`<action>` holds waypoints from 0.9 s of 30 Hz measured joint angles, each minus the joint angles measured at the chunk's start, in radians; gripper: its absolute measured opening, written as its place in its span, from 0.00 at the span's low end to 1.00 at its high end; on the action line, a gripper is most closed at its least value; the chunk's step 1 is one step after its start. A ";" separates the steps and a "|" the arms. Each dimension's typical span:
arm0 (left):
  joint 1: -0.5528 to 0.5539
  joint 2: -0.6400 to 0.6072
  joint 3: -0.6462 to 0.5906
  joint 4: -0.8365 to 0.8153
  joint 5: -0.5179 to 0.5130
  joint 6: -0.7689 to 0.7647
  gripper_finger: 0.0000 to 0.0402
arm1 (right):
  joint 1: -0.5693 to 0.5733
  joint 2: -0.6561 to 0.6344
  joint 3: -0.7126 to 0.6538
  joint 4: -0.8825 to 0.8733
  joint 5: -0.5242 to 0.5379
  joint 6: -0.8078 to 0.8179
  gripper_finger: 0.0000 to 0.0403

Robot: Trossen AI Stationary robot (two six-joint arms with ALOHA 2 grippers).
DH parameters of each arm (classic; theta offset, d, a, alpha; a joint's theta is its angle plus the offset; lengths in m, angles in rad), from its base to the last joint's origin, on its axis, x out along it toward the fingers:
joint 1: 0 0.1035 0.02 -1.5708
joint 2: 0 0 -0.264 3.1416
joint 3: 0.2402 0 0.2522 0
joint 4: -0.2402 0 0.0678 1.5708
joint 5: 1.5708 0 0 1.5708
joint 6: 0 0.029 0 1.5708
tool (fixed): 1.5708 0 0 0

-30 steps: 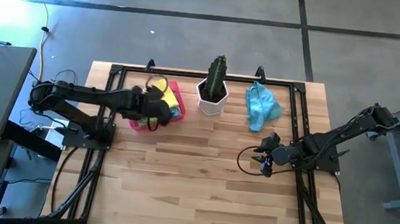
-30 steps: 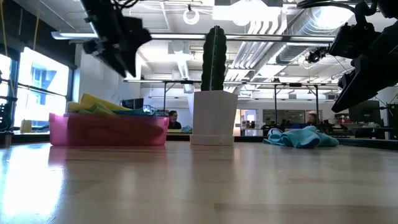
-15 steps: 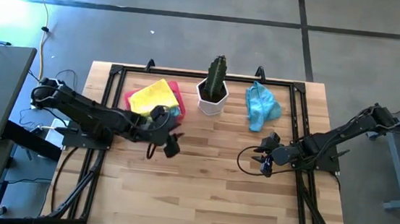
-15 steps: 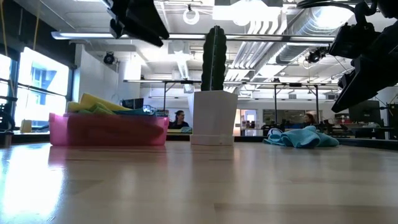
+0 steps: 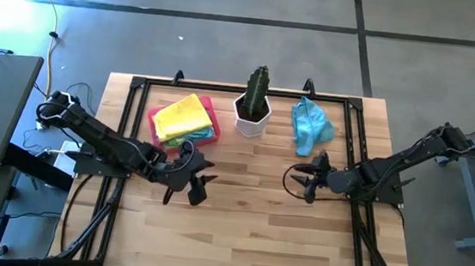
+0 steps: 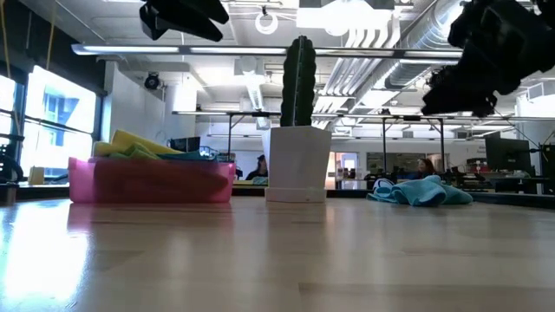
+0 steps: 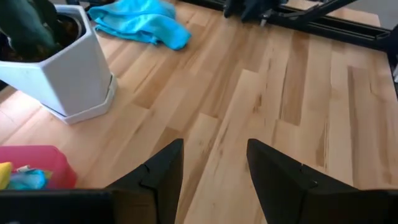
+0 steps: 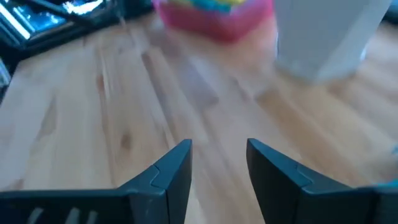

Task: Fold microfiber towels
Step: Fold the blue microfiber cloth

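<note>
Left gripper (image 5: 199,187) hovers over bare wood at 5 o'clock of the pink tray (image 5: 165,146), jaws apart, holding nothing. Yellow towel (image 5: 180,116) tops the tray stack; cactus pot (image 5: 253,115) mid-table; light blue towel (image 5: 310,126) crumpled beside it at 3 o'clock. Right gripper (image 5: 308,181), jaws apart, empty, at its 6 o'clock. Judgement: fetching stage; next, pinch a towel and spread it flat

Probably lab: exposed ducts (image 6: 408,35), distant workbenches.

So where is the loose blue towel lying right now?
In the high view the blue towel lies crumpled at the table's far edge on the right side, just right of the cactus pot and beyond the right gripper.
</note>
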 joint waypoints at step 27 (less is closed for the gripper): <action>0.002 0.000 0.000 0.001 -0.027 0.000 0.41 | -0.499 0.357 0.062 -0.106 -0.139 0.104 0.36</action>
